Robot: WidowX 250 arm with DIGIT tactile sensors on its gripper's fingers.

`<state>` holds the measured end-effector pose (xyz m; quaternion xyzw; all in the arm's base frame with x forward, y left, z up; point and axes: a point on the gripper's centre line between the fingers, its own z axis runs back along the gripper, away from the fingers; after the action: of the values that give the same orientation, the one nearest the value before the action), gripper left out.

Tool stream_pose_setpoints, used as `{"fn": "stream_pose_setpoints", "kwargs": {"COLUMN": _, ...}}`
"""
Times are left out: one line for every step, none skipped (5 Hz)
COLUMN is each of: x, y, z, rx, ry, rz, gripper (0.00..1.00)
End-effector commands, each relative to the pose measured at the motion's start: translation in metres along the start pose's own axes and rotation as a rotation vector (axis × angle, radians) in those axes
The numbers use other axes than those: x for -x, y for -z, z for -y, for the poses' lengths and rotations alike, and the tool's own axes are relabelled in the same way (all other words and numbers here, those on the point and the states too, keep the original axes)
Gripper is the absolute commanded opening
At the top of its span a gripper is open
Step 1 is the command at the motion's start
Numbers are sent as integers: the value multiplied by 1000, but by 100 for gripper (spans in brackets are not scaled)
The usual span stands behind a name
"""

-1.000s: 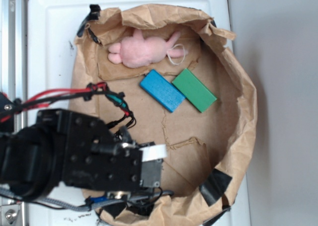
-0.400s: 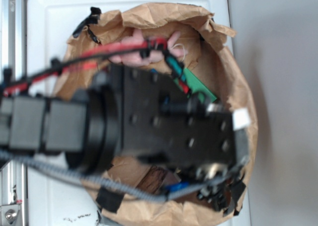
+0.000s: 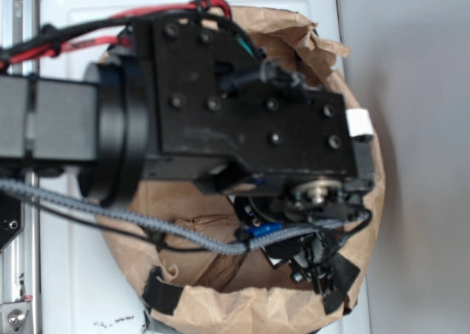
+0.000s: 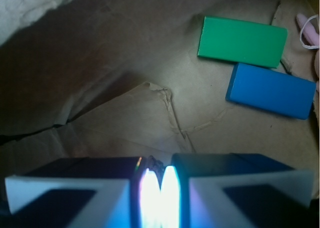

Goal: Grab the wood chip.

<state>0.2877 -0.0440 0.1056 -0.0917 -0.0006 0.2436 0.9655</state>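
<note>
Having swung from the bag's lower left to over its right side, the gripper [image 4: 161, 180] pinches a dark sliver, likely the wood chip [image 4: 151, 163], between nearly touching fingers [image 4: 70, 198], the blue block [image 4: 271, 89] lying beyond them.

Gripper [image 4: 156, 185] pads nearly together, something dark pinched between.

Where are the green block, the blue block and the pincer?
Smooth green rectangular block [image 4: 242, 41]: wrist view, centre of its top face.
Smooth blue rectangular block [image 4: 272, 90]: wrist view, centre of its top face.
Pincer [image 4: 160, 193]: wrist view, seam between its fingertips.
</note>
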Motion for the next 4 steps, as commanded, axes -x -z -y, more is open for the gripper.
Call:
{"fn": "stream_pose_setpoints", "kwargs": {"x": 10, "y": 14, "z": -28, "rx": -28, "ry": -75, "rz": 62, "gripper": 100}}
{"fn": "stream_pose_setpoints", "kwargs": {"x": 19, "y": 26, "z": -24, "rx": -37, "ry": -83, "rz": 65, "gripper": 100}}
{"fn": "stream_pose_setpoints", "kwargs": {"x": 24, "y": 32, "z": -14, "rx": -51, "ry": -114, "rz": 74, "gripper": 100}}
{"fn": "stream_pose_setpoints", "kwargs": {"x": 33, "y": 44, "z": -4, "rx": -61, "ry": -127, "rz": 87, "gripper": 100}}
